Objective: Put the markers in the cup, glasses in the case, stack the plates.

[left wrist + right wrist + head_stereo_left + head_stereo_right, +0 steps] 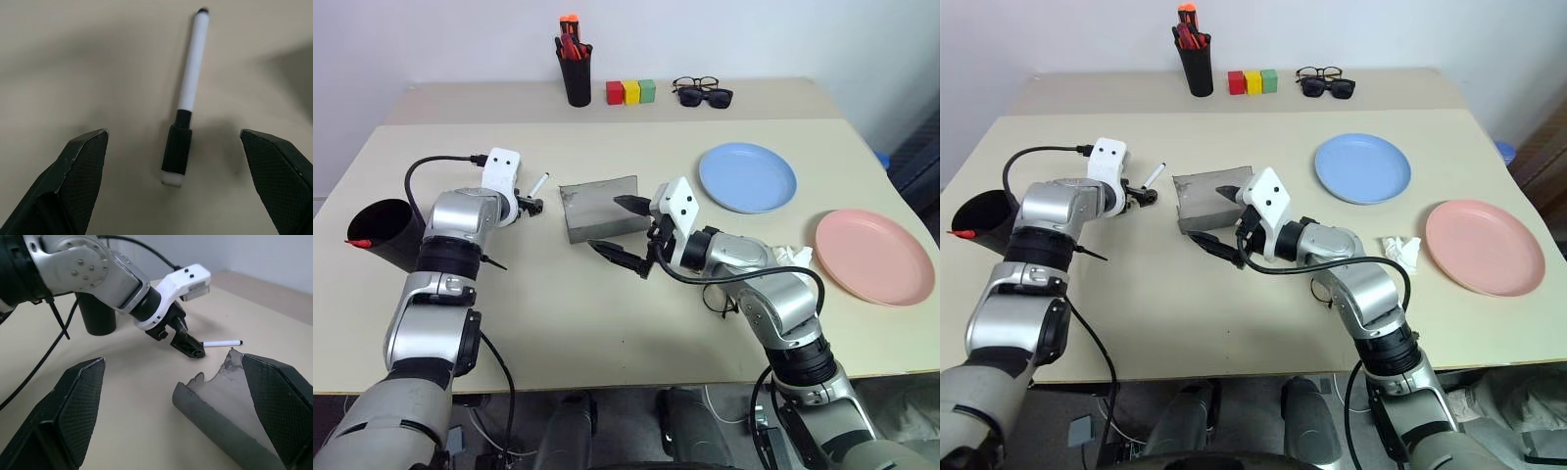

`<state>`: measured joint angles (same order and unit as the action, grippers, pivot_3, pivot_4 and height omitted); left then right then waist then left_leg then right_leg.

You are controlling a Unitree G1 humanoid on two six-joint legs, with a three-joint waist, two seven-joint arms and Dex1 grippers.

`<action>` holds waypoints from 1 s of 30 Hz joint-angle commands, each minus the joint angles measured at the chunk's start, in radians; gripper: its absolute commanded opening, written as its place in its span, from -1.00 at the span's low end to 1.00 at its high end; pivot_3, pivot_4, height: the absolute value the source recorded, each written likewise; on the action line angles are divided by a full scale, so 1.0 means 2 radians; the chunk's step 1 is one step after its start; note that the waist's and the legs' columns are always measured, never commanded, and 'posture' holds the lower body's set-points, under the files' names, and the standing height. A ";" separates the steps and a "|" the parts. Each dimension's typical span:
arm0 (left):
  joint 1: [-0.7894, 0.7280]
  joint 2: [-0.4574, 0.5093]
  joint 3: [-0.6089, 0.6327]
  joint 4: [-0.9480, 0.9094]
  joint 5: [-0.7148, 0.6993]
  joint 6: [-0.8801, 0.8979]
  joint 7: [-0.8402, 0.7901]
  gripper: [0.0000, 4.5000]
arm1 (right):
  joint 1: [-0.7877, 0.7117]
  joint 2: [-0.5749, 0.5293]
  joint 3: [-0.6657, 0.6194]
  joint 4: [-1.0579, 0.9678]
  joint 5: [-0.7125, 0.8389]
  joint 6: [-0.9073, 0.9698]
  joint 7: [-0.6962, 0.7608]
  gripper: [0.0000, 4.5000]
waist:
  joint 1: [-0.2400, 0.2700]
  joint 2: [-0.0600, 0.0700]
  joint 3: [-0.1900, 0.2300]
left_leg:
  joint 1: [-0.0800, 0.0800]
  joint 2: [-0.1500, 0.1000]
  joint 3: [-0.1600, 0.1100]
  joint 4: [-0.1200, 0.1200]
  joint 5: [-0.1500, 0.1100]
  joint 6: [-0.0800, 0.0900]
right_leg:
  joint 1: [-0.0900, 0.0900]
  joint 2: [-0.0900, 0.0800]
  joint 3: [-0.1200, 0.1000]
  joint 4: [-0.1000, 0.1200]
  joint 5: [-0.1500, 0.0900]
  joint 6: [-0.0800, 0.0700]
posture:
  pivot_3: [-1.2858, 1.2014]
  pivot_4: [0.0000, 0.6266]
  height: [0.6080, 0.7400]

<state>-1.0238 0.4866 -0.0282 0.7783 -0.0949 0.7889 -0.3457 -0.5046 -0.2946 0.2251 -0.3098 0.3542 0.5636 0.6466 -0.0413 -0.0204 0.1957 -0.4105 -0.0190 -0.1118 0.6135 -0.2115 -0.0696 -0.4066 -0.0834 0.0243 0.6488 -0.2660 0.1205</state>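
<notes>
The white marker [188, 93] with its black cap lies on the table, just ahead of my left gripper [533, 206]. That gripper is open and angled down, and nothing touches its fingers [85, 161]. The red marker [357, 242] sticks out over the rim of the black cup [384, 230] at the table's left edge. The grey case [599, 208] stands open mid-table. My right gripper [625, 232] is open at the case's right end, its fingers apart from the case. The blue plate [747, 176] and pink plate [874, 256] lie apart on the right. A thin dark loop [722, 302] under my right forearm may be the glasses; I cannot tell.
At the back stand a narrow black pen cup [576, 70] with red-orange pens, three coloured blocks [630, 92], black-framed spectacles [695, 83] and sunglasses [706, 97]. A crumpled white tissue [791, 257] lies between my right arm and the pink plate.
</notes>
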 commanded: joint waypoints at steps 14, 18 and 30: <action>-0.004 -0.001 0.100 -0.061 0.024 -0.335 0.155 -0.97 | 0.003 -0.005 -0.007 -0.030 0.003 -0.005 -0.009 1.00 | -0.001 -0.001 0.000 | 0.000 0.000 0.000 0.000 0.000 0.000 | -0.001 -0.001 0.000 0.000 0.000 0.000 | 0.03 -0.52 1.00; 0.094 0.025 0.154 -0.267 0.022 -0.338 0.173 -0.97 | 0.000 -0.007 -0.009 -0.028 0.006 -0.006 -0.006 1.00 | -0.003 0.000 0.000 | -0.001 0.000 0.001 0.000 0.000 -0.001 | -0.002 -0.001 0.001 0.000 0.000 0.000 | 0.03 -0.52 1.00; 0.348 -0.014 0.280 -0.530 0.004 -0.206 0.221 -0.97 | -0.033 0.028 -0.035 -0.007 0.074 0.011 0.023 1.00 | 0.012 -0.001 0.000 | 0.001 0.000 0.000 0.001 0.000 0.000 | 0.002 -0.001 0.000 0.000 0.000 0.000 | 0.03 -0.52 1.00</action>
<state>-0.3250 0.4586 0.5224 -0.2517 -0.0877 0.3781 0.0860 -0.5521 -0.2462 0.1882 -0.3045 0.4585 0.5818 0.6800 -0.0165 -0.0220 0.1952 -0.4088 -0.0198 -0.1118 0.6151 -0.2110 -0.0706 -0.4033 -0.0855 0.0235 0.6479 -0.2657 0.1202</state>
